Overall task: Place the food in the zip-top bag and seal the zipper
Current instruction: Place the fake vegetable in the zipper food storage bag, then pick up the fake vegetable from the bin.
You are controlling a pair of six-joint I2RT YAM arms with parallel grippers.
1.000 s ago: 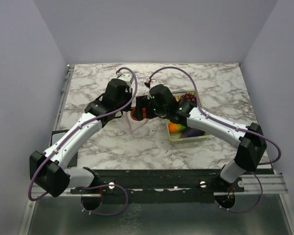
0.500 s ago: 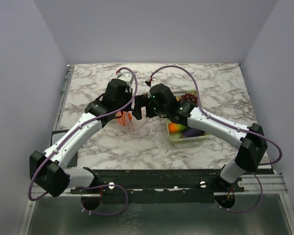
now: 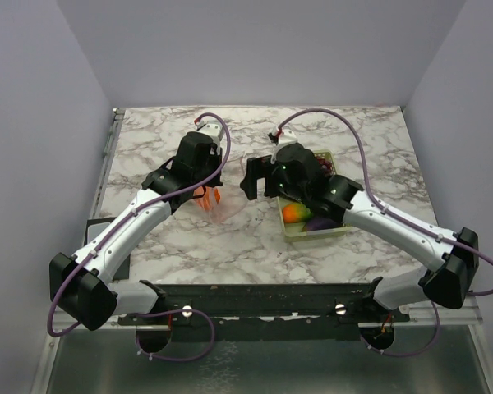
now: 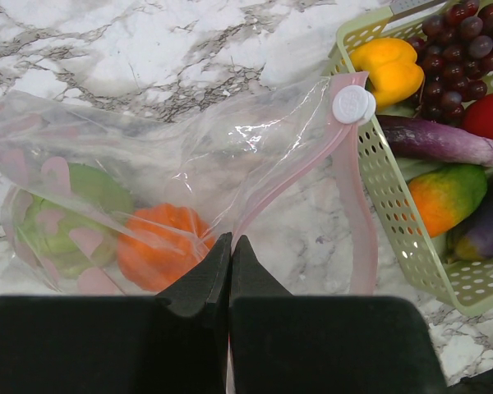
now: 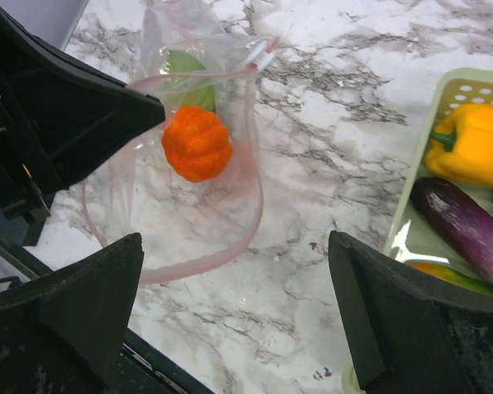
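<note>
Left fingers (image 4: 204,283) tight on zipper (image 4: 287,176).

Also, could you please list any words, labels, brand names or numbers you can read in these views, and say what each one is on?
No text can be read in any view.
The zip-top bag is plain clear plastic with no print showing.
Its white slider shows no legible mark.
The basket carries no label that can be seen.
</note>
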